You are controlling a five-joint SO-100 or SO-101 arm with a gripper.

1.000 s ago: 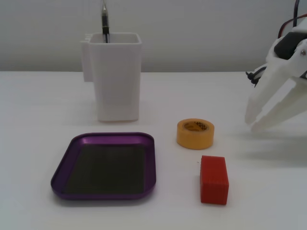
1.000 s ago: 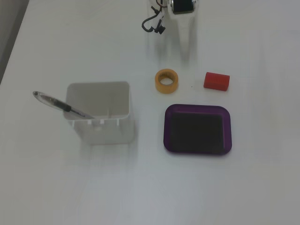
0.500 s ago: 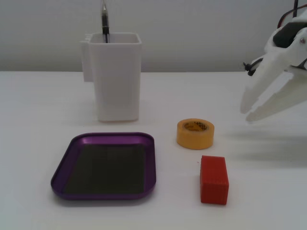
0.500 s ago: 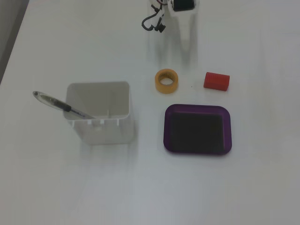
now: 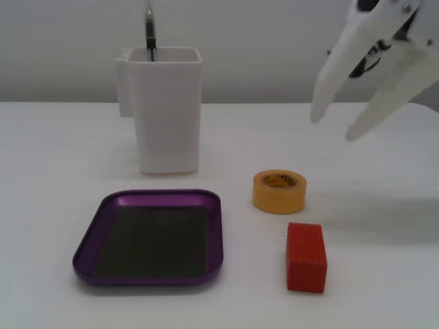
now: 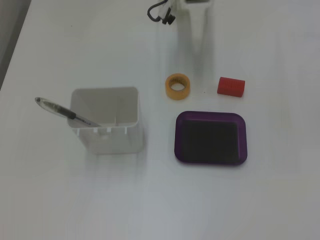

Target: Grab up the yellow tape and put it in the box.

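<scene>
The yellow tape (image 5: pixel 279 199) lies flat on the white table, hollow centre up; it also shows in the other fixed view (image 6: pixel 179 95). The box (image 5: pixel 158 196), a shallow purple-rimmed tray with a dark bottom, sits empty beside it, and its rim shows from above (image 6: pixel 210 114). My white gripper (image 5: pixel 335 127) is open and empty. It hangs in the air above the table, up and to the right of the tape in this fixed view. From above, the gripper (image 6: pixel 195 75) reaches in from the top edge, its fingers ending short of the tape and hard to tell from the white table.
A red block (image 5: pixel 306 257) lies near the tape, also seen from above (image 6: pixel 231 86). A tall white container (image 5: pixel 168 110) holding a pen (image 5: pixel 149 31) stands behind the box; from above the container (image 6: pixel 107 137) and pen (image 6: pixel 62 110) are left of the box.
</scene>
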